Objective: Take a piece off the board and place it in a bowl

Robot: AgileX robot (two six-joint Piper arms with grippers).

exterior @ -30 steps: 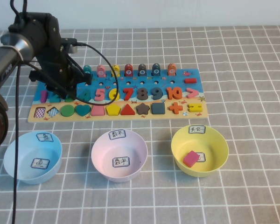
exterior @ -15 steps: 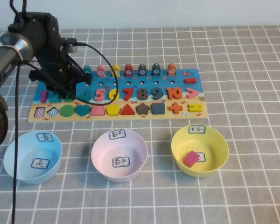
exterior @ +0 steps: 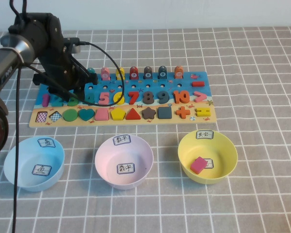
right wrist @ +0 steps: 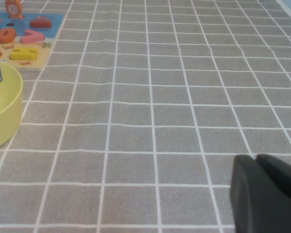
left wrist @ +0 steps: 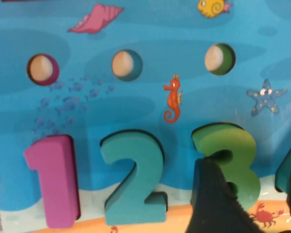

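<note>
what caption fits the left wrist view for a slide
Left gripper open around the small green wooden numeral 3 on the blue puzzle board; right gripper parked.

A: The left claw (left wrist: 247, 204) covers the lower edge of the 3 (left wrist: 230, 158); whether it grips cannot be told.

B: The right claw (right wrist: 266, 194) is cut off at the frame corner, fingers unreadable.
</note>
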